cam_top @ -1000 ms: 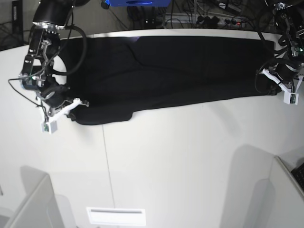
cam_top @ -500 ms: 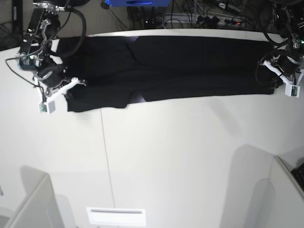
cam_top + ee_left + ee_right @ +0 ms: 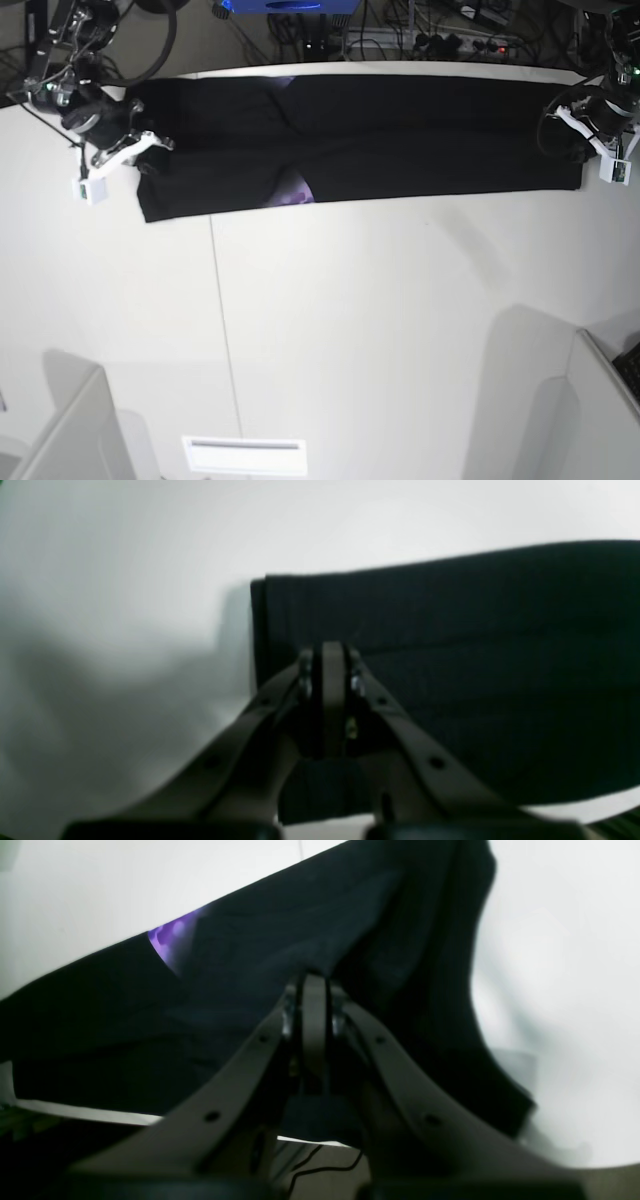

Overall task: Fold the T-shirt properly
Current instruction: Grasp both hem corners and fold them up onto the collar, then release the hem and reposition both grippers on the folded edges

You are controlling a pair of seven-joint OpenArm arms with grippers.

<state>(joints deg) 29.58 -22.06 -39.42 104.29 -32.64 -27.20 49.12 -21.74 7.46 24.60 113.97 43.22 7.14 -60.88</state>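
The T-shirt (image 3: 360,145) lies stretched in a long black band along the far edge of the desk (image 3: 380,330), reaching almost from the far left corner to the far right corner. Its near edge runs straight for most of its length — only at the left end does it dip a little closer to the middle of the desk. A small patch of purple print (image 3: 292,190) shows on that near edge, left of centre, where a fold of the cloth is turned up.

The left gripper (image 3: 327,652) sits over the band's right end as the base view shows it, its fingers pressed together on a pinch of black cloth just inside the shirt's short end edge. The right gripper (image 3: 312,985) is at the other end, fingers likewise closed tight on a bunched ridge of the cloth, with the fabric pulled into creases around it — the purple print shows off to one side in its wrist view.

A white panel with a slot (image 3: 244,455) lies flat at the desk's near edge.
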